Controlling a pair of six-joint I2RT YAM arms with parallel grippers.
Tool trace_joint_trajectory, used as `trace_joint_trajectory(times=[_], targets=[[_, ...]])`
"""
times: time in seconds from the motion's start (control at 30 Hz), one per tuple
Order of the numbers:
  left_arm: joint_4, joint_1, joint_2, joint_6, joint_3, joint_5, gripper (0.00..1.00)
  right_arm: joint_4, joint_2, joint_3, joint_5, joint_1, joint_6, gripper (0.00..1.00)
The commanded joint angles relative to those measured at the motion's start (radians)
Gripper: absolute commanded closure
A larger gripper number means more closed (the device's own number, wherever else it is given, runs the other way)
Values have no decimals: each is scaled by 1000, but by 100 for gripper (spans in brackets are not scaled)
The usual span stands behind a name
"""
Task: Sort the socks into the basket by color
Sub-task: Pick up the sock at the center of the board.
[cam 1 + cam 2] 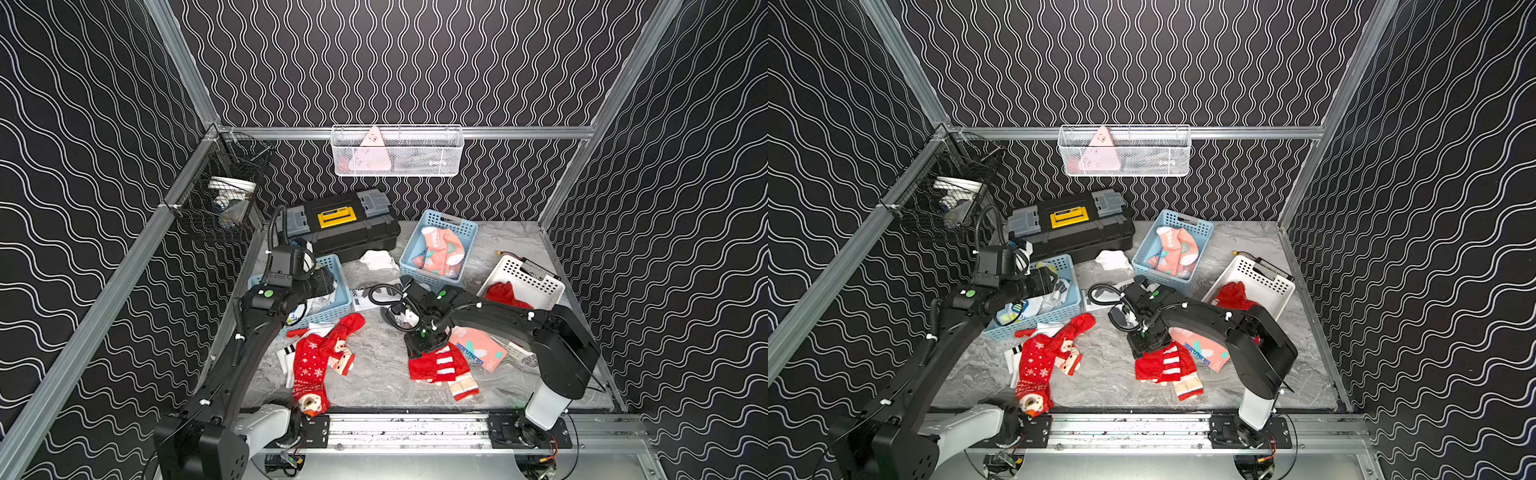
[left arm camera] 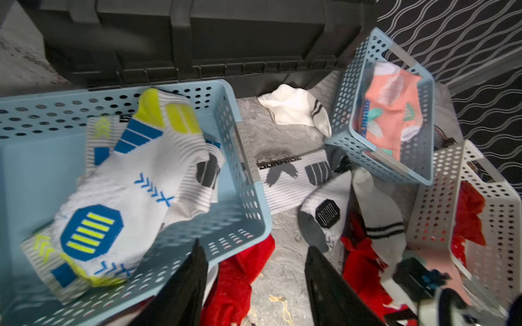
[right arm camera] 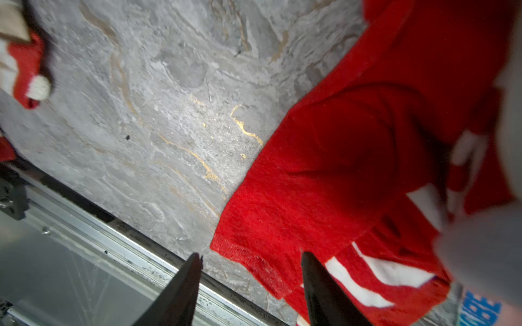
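My left gripper [image 2: 255,252] hangs open and empty beside the left blue basket [image 2: 248,197], which holds white socks with blue and yellow marks [image 2: 127,183]. My right gripper [image 3: 251,256] is open low over one end of a red-white striped sock [image 3: 339,169] [image 1: 440,365] on the table. Its edge lies under the gap between the jaws. A red Christmas sock [image 1: 311,361] lies front left. The far blue basket [image 1: 465,232] holds salmon socks [image 1: 442,249]. A red sock [image 1: 505,295] sits in the white basket [image 1: 532,282].
A white sock [image 1: 378,259] lies by the black toolbox [image 1: 340,224]. White socks with black marks [image 2: 291,180] lie between the baskets. A salmon sock [image 1: 478,349] lies under the right arm. Wire baskets hang on the back wall [image 1: 397,151] and the left rail [image 1: 224,199].
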Motion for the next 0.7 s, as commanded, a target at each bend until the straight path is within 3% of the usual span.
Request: trace_joint_trajectory(times=[0.0, 0.27, 0.47, 0.67], targets=[[-31, -22, -22, -34, -3, -14, 40, 54, 14, -25, 52, 21, 18, 41], [-64, -44, -72, -46, -12, -31, 40, 112, 46, -72, 106, 59, 42, 49], [-70, -47, -85, -48, -14, -32, 40, 127, 71, -101, 117, 87, 48, 71], [-70, -50, -96, -48, -18, -32, 40, 100, 48, -87, 115, 95, 47, 100]])
